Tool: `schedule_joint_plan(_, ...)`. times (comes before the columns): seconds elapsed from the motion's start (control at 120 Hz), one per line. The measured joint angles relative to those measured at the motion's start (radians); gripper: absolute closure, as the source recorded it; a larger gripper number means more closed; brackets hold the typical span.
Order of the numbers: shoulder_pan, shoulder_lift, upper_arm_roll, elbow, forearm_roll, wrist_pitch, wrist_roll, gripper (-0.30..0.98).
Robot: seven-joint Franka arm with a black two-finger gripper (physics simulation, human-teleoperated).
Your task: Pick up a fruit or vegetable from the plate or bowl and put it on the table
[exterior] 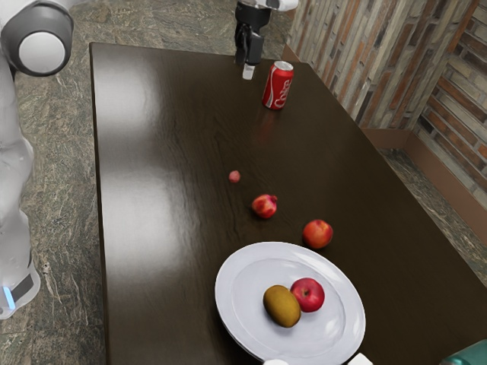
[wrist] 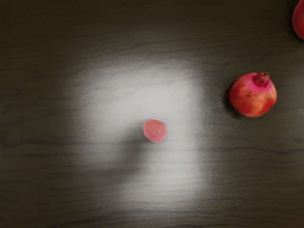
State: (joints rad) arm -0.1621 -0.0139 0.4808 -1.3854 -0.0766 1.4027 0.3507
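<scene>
High in the exterior view my gripper point(exterior: 248, 70) hangs over the table, just left of the Coke can as seen there. A white plate point(exterior: 240, 333) holds a brown oval fruit point(exterior: 281, 306) and a red apple point(exterior: 308, 294) side by side. On the bare table lie a small pink fruit point(exterior: 234, 176), a pomegranate point(exterior: 265, 206) and an orange-red fruit point(exterior: 318, 233). In the wrist view the small pink fruit point(wrist: 155, 131) is below my hand, with the pomegranate point(wrist: 253, 95) off to one side and part of another red fruit point(wrist: 299, 19) beyond it.
The red Coke can point(exterior: 278, 85) stands upright near the table's far edge. A green object point(exterior: 468, 356) and a white one point(exterior: 360, 360) are partly visible at the exterior view's lower edge. The dark table point(exterior: 175, 152) has a brick wall beyond its right side in that view.
</scene>
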Motion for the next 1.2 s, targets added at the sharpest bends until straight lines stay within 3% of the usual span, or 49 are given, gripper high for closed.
schedule_joint_plan(0.183, 0.194, 0.000, 0.027, 0.002, -0.006, 0.084, 0.074, 0.02)
schedule_joint_plan(0.275, 0.366, -0.021, -0.056, 0.239, 0.035, 0.068, 0.103, 0.02)
schedule_joint_plan(0.342, 0.480, 0.077, -0.110, 0.295, 0.055, 0.057, 0.110, 0.02)
schedule_joint_plan(0.375, 0.444, 0.109, -0.116, 0.296, 0.062, 0.051, 0.107, 0.02)
schedule_joint_plan(0.45, 0.189, 0.153, -0.122, 0.292, 0.072, 0.044, 0.099, 0.02)
schedule_joint_plan(0.483, 0.121, 0.171, -0.125, 0.287, 0.070, 0.041, 0.095, 0.02)
schedule_joint_plan(0.617, 0.091, 0.219, -0.144, 0.274, 0.011, 0.038, 0.070, 0.02)
schedule_joint_plan(0.75, 0.043, 0.236, -0.232, 0.269, -0.022, 0.062, 0.039, 0.02)
schedule_joint_plan(0.883, -0.142, 0.008, -0.260, -0.085, 0.040, 0.168, -0.023, 0.02)
schedule_joint_plan(0.95, -0.105, -0.064, -0.391, -0.240, 0.064, 0.249, -0.061, 0.02)
schedule_joint_plan(1.025, -0.023, -0.023, -0.503, -0.289, 0.077, 0.329, -0.118, 0.02)
schedule_joint_plan(1.2, 0.017, 0.074, -0.577, -0.286, 0.089, 0.460, -0.259, 0.02)
